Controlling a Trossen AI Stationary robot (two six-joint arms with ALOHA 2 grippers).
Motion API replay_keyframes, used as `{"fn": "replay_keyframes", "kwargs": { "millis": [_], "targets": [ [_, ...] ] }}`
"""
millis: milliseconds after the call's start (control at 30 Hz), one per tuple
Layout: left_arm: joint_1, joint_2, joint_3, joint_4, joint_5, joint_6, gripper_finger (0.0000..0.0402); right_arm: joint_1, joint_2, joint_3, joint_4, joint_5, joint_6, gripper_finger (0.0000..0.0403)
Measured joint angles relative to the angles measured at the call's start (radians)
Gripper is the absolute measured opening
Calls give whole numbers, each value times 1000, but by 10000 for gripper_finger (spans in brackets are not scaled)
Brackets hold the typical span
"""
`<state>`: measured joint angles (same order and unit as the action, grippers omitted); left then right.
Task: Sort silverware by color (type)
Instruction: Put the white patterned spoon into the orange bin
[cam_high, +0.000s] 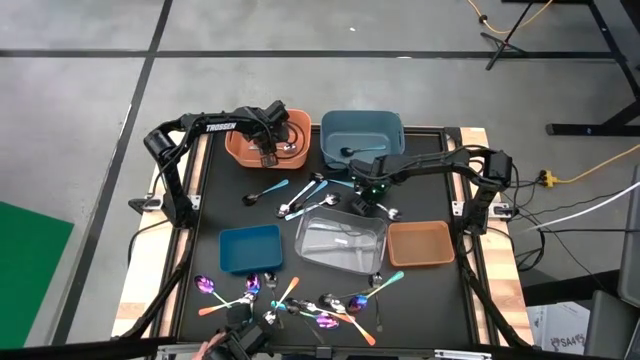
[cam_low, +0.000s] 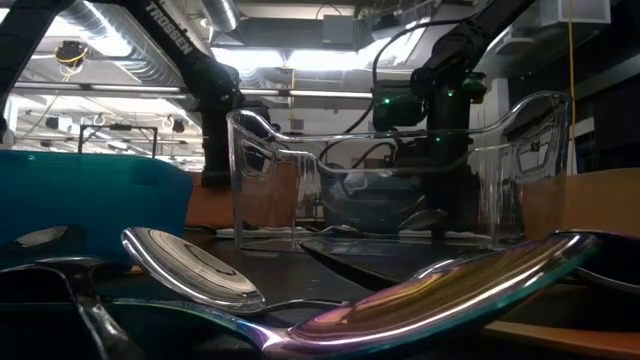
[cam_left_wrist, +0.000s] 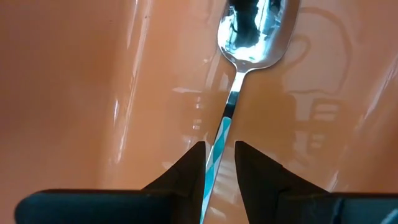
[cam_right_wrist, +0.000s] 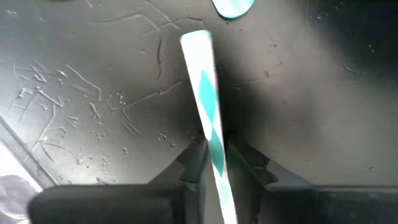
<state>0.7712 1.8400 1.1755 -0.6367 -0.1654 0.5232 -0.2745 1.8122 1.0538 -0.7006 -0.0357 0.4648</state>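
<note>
Black surface (cam_high: 210, 200) carrying bins and scattered silverware; left pincer (cam_left_wrist: 219, 163) inside orange bin (cam_high: 240, 148), open around teal-handled spoon (cam_left_wrist: 239, 68); right pincer (cam_right_wrist: 216, 160) mid-surface, closed around teal-patterned handle (cam_right_wrist: 205, 87) protruding forward.

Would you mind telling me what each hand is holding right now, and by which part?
The left hand holds nothing; its fingers are open around the handle of a teal-handled spoon in the orange bin. The right hand grips another teal-patterned handle midway.
</note>
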Motion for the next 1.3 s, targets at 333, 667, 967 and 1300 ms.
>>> {"fn": "replay_keyframes", "kwargs": {
  "millis": [333, 667, 967, 1300],
  "targets": [
    [0, -40, 0, -8, -5, 3, 81, 0, 2, -2, 0, 1, -5, 11],
    [-16, -158, 0, -21, -7, 3, 81, -1, 10, 54, -59, 6, -87, 3],
    [-85, -285, 0, -21, -6, 3, 81, -1, 8, 163, -167, 51, -188, 1],
    [-166, -402, 0, -20, 53, -3, 81, 0, 7, 302, -258, 93, -397, 1]
  ]
}}
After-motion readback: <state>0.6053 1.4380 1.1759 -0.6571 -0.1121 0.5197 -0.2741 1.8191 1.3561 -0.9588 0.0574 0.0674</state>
